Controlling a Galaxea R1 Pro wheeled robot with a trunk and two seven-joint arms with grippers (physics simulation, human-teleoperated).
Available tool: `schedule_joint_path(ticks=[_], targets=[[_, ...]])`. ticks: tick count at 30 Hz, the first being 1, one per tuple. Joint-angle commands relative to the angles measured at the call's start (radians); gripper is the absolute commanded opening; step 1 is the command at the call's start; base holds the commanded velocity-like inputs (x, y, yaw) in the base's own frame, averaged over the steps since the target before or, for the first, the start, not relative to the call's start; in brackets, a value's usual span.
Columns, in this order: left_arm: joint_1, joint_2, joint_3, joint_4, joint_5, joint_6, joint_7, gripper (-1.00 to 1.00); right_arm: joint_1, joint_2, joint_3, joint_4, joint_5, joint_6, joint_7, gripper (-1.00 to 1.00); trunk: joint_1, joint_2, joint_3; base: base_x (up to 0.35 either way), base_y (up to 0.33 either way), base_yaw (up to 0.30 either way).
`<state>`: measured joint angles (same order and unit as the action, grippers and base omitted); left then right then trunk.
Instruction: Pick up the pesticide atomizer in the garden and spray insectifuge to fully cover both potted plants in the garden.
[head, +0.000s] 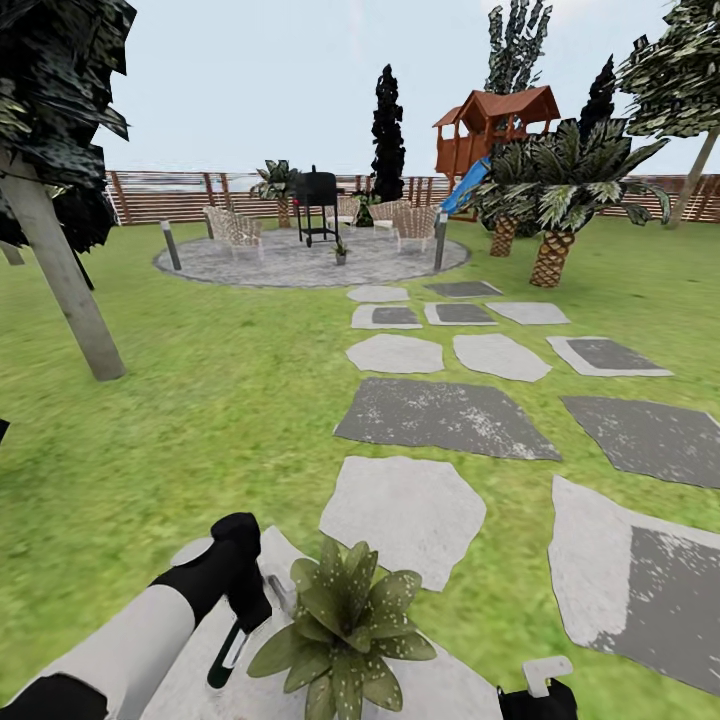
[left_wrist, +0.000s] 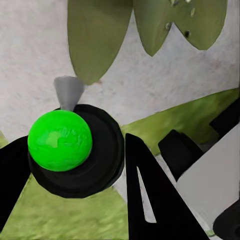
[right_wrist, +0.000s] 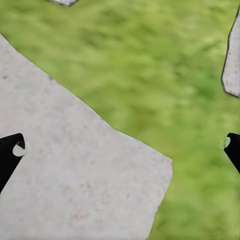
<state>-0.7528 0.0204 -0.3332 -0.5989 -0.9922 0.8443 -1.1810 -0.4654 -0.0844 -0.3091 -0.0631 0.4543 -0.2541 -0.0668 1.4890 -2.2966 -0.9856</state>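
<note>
Down at the near edge of the head view, the black left gripper (head: 262, 597) at the end of its white forearm is closed around the small dark spray bottle, the pesticide atomizer (head: 228, 650), beside a low rosette of broad pointed green leaves, one potted plant (head: 345, 625). Fine whitish specks, the insectifuge (head: 372, 612), dot several of its leaves. The plant stands on a pale grey flat stepping stone (head: 410, 515) set in the green lawn (head: 200, 400). From the left wrist, the atomizer (left_wrist: 75, 150) sits between the black fingers (left_wrist: 150, 200), with its bright green round mark (left_wrist: 60, 140) facing the camera and its grey nozzle cone (left_wrist: 68, 92) aimed toward the olive leaves (left_wrist: 97, 37).

The right gripper (right_wrist: 120, 145) hangs with its jaws spread wide and nothing between them, over the edge of a pale stone (right_wrist: 75, 175) and grass (right_wrist: 165, 70); its fingertips (right_wrist: 12, 152) show at the frame's sides.

Farther off, the stones lead to a grey mottled paved circle (head: 290, 265) with wicker chairs (head: 233, 230), a black grill (head: 317, 200), and a second small plant (head: 341, 251). A slatted wooden fence (head: 170, 195) runs behind, with a red-brown play tower (head: 495, 125) and striped-leaf palms (head: 560, 185).
</note>
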Motion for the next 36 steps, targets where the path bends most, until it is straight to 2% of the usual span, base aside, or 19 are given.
schedule_joint_path(ticks=[1, 2, 6, 9, 12, 17, 22, 23, 24, 25, 29, 36], targets=[[0.0, 0.0, 0.012, -0.006, 0.002, 0.007, 0.005, -1.0, -0.001, 0.0, -0.007, 0.002, 0.011, -0.004, -0.004, 1.0, 0.0, 0.0, -0.001, 0.0, 0.0, 0.0], [0.0, 0.0, 0.026, -0.001, 0.015, 0.005, 0.015, -1.0, -0.001, 0.0, -0.007, 0.002, 0.011, -0.004, -0.004, 1.0, 0.0, 0.0, -0.001, 0.0, 0.0, 0.0], [0.004, 0.011, 0.031, 0.013, 0.025, 0.004, 0.036, -1.0, -0.001, 0.0, -0.007, 0.002, 0.011, -0.004, -0.004, 1.0, 0.0, 0.0, -0.001, 0.0, 0.0, 0.0], [0.006, 0.005, 0.03, 0.017, 0.1, 0.003, 0.104, -1.0, -0.001, 0.0, -0.007, 0.002, 0.011, -0.004, -0.004, 1.0, 0.0, 0.0, -0.001, 0.0, 0.0, 0.0], [0.006, -0.003, 0.028, 0.034, 0.137, 0.003, 0.116, -1.0, -0.001, 0.0, -0.007, 0.002, 0.011, -0.004, -0.004, 1.0, 0.0, 0.0, -0.001, 0.0, 0.0, 0.0], [0.006, -0.024, 0.029, 0.094, 0.142, 0.003, 0.11, -1.0, -0.001, 0.001, -0.007, 0.002, 0.011, -0.004, -0.004, 1.0, 0.0, 0.0, -0.001, 0.0, 0.0, 0.0], [0.006, -0.039, 0.031, 0.098, 0.142, 0.003, 0.107, -1.0, -0.001, 0.0, -0.007, 0.002, 0.011, -0.004, -0.004, 1.0, 0.0, 0.0, -0.001, 0.0, 0.0, 0.0], [0.006, -0.037, 0.03, 0.102, 0.142, 0.003, 0.109, -1.0, -0.001, 0.001, -0.007, 0.002, 0.011, -0.004, -0.004, 1.0, 0.0, 0.0, -0.001, 0.0, 0.0, 0.0], [0.026, -0.028, 0.029, 0.146, 0.139, -0.002, 0.114, -1.0, -0.001, 0.001, -0.007, 0.002, 0.011, -0.004, -0.004, 1.0, 0.0, 0.0, -0.001, 0.0, 0.0, 0.0], [0.041, -0.027, 0.029, 0.154, 0.137, -0.023, 0.116, -1.0, -0.001, 0.0, -0.007, 0.002, 0.011, -0.004, -0.004, 1.0, 0.0, 0.0, -0.001, 0.0, 0.0, 0.0], [0.048, -0.027, 0.028, 0.156, 0.138, -0.035, 0.118, -1.0, -0.001, 0.001, -0.007, 0.002, 0.011, -0.004, -0.004, 1.0, 0.0, 0.0, -0.001, -0.029, 0.0, 0.0], [0.048, -0.028, 0.028, 0.156, 0.138, -0.034, 0.118, -1.0, -0.001, 0.001, -0.007, 0.002, 0.011, -0.004, -0.004, 1.0, 0.0, 0.0, -0.001, -0.26, 0.119, 0.0]])
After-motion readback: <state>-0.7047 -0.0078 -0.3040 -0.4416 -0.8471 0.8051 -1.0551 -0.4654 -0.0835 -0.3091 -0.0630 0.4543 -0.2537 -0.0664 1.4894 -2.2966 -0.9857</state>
